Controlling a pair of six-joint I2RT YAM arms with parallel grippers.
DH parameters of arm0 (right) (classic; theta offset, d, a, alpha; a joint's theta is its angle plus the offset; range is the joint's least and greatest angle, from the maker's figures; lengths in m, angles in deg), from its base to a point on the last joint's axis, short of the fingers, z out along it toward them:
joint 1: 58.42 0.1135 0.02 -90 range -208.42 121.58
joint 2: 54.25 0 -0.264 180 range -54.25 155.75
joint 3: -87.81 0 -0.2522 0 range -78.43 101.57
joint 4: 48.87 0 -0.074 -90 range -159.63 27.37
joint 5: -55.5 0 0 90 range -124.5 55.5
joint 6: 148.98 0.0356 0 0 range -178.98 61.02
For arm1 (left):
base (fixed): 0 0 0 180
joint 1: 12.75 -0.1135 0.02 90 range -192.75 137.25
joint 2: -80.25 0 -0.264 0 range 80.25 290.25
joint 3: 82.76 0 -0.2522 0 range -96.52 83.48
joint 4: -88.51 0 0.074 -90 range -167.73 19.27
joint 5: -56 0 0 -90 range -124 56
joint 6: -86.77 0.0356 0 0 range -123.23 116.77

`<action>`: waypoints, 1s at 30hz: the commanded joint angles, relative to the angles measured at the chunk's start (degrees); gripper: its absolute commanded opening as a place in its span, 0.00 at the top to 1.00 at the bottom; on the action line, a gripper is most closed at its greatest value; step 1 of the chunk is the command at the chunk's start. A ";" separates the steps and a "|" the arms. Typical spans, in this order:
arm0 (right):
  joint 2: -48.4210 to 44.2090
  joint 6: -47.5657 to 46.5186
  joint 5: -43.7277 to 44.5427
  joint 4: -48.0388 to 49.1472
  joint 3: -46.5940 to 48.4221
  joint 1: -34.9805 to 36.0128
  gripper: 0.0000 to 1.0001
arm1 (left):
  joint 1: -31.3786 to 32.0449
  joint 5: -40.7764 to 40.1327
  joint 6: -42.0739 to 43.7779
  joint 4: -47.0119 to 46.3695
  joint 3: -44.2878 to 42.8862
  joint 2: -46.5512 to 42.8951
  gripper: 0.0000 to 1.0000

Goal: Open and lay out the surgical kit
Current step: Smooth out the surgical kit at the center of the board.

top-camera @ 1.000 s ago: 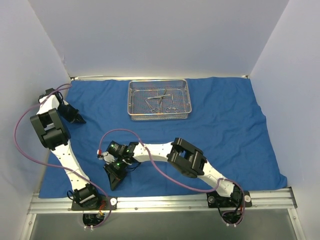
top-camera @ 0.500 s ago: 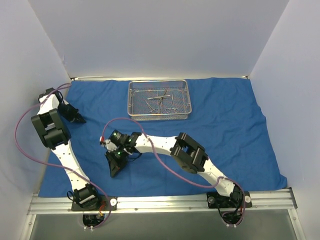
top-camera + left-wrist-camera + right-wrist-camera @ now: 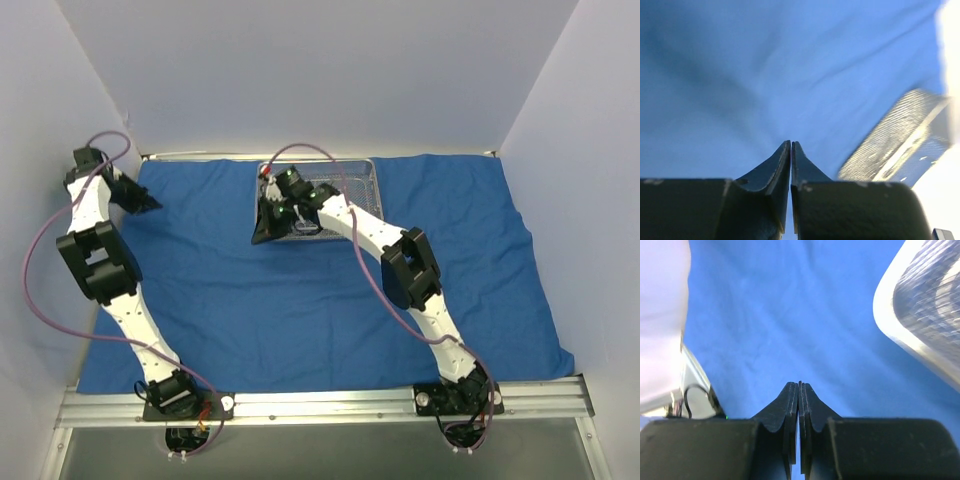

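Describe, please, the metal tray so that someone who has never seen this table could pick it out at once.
A large blue cloth lies spread out. At the middle of its far edge, close to the back wall, sits a shallow rectangular wire-mesh tray, with the right gripper at its near left corner. It is the only silvery thing on the cloth.

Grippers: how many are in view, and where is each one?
2. The left gripper is over the far left corner of the blue cloth, shut. The right gripper is at the left end of the mesh tray, also shut. Neither is hidden.
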 commanded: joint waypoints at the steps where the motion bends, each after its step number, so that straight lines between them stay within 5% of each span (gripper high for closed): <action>1: -0.89 0.92 2.63 -3.34 6.79 -0.54 1.00 | 1.92 3.73 -3.91 -6.54 -12.69 6.71 0.89; 10: 1.49 4.08 5.54 -0.80 15.51 -5.99 1.00 | 6.67 1.27 -4.01 -0.57 -39.27 24.05 0.90; 18: -8.61 1.89 10.90 3.50 1.99 -9.07 1.00 | 9.22 -1.09 -1.81 -2.23 -32.53 23.71 0.94; 23: -14.58 0.31 12.75 3.25 -3.82 -10.83 1.00 | 10.63 -7.07 -1.63 9.18 -41.28 29.57 0.94; 30: -18.28 -1.10 13.45 2.19 -10.41 -11.62 1.00 | 9.93 -4.10 -5.93 10.16 -45.43 36.00 0.94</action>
